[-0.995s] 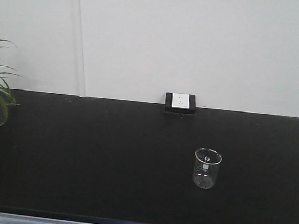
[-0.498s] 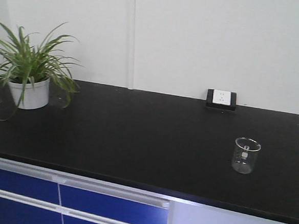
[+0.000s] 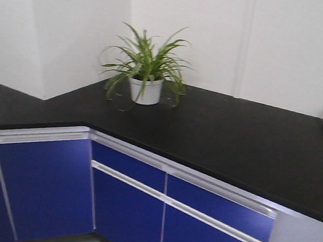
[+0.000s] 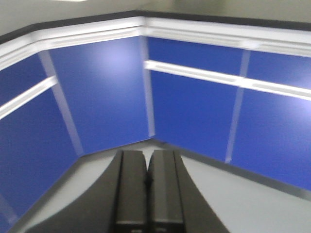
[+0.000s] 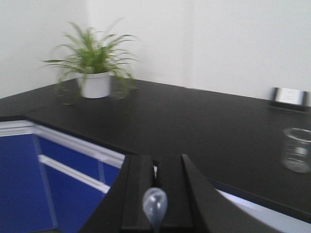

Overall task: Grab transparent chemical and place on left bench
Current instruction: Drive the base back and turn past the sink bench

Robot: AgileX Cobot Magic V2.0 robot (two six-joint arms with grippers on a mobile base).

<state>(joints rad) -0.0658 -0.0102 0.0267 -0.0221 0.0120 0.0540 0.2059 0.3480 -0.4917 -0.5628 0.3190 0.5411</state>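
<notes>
In the right wrist view my right gripper point(image 5: 156, 162) is shut on the transparent chemical point(image 5: 154, 203), a slim clear pipette. Its bluish bulb pokes out between the black fingers toward the camera, and the rest of it is hidden. The gripper hangs in front of the black worktop's edge, above blue cabinet fronts. In the left wrist view my left gripper point(image 4: 146, 154) is shut with nothing in it, pointing at the cabinet corner low by the floor. The left bench point(image 3: 13, 102) shows as a black strip left of the corner. Neither gripper appears in the front view.
A potted green plant point(image 3: 147, 70) stands on the black worktop point(image 3: 232, 137) near the corner. A clear glass beaker point(image 5: 296, 150) and a wall socket point(image 5: 289, 96) sit at the right. Blue cabinet doors point(image 3: 127, 207) with white rails run below both worktops.
The front view has swung left: the beaker has slid out of frame, the plant has moved from far left to the centre, and the bench corner has come into view.
</notes>
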